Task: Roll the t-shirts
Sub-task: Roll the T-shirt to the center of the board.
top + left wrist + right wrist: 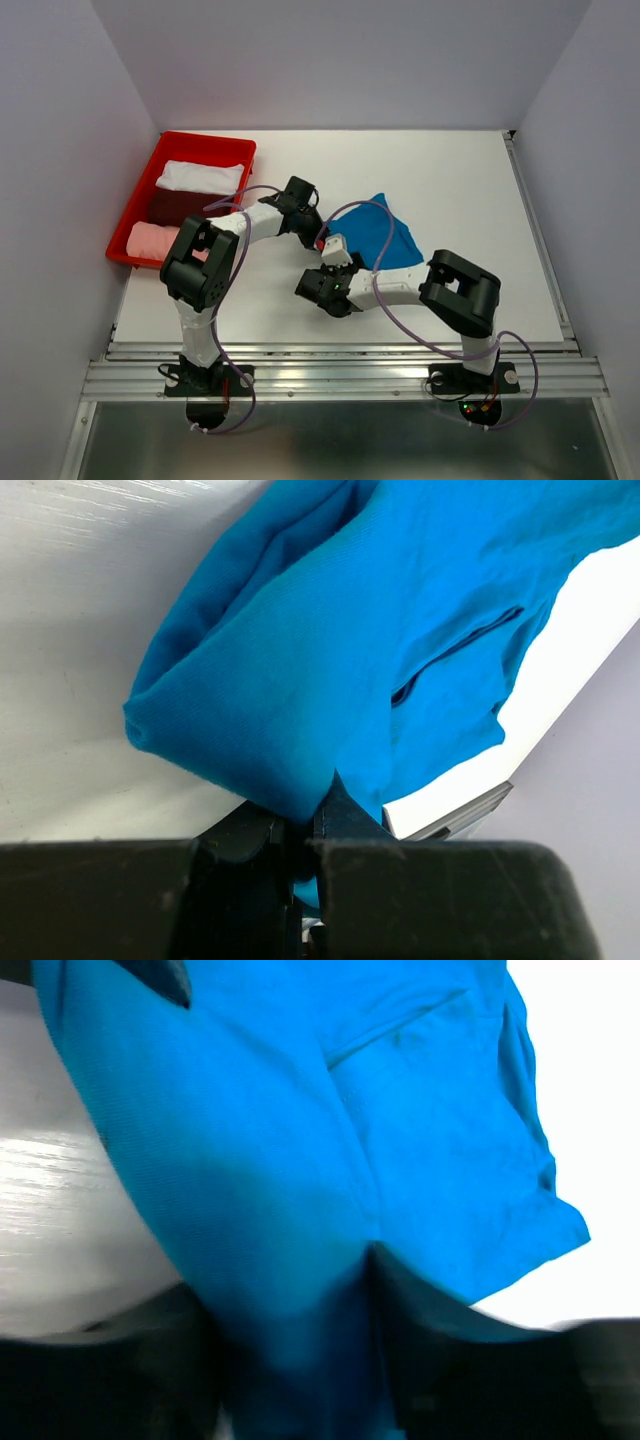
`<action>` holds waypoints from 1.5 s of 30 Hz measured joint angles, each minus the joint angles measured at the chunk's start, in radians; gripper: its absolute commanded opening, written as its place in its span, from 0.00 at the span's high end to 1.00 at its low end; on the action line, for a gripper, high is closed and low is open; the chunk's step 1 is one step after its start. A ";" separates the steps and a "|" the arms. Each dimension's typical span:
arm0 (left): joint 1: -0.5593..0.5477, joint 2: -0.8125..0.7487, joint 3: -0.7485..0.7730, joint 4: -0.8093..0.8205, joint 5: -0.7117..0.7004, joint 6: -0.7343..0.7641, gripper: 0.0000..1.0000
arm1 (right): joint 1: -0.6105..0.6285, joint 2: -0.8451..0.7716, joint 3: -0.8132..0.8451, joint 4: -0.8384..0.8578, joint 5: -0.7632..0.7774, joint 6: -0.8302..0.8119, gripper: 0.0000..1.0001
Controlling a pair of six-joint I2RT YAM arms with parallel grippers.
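Note:
A bright blue t-shirt (385, 235) lies bunched in the middle of the white table, with both grippers at its near left corner. My left gripper (322, 240) (305, 815) is shut on a pinch of the blue t-shirt (330, 650), whose folded edge hangs from the jaws. My right gripper (338, 262) (285, 1285) has its jaws well apart, and a thick fold of the blue t-shirt (300, 1130) fills the gap between them. That view is blurred. White (200, 177), dark maroon (180, 205) and pale pink (150, 240) t-shirts lie in the tray.
A red plastic tray (140, 190) sits at the table's left edge, beside the left wall. A metal rail (340, 375) runs along the near edge by the arm bases. Grey walls enclose the table on three sides.

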 measured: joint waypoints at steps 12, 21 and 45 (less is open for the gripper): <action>0.012 -0.042 -0.067 0.060 0.033 0.003 0.68 | 0.000 -0.019 -0.037 0.036 -0.034 0.007 0.99; 0.060 -0.169 -0.138 0.102 0.048 0.018 0.34 | -0.015 -0.196 -0.107 0.147 -0.245 -0.057 0.99; 0.083 -0.251 -0.044 0.021 -0.047 0.141 0.28 | -0.321 -0.414 -0.393 0.521 -0.981 0.135 0.99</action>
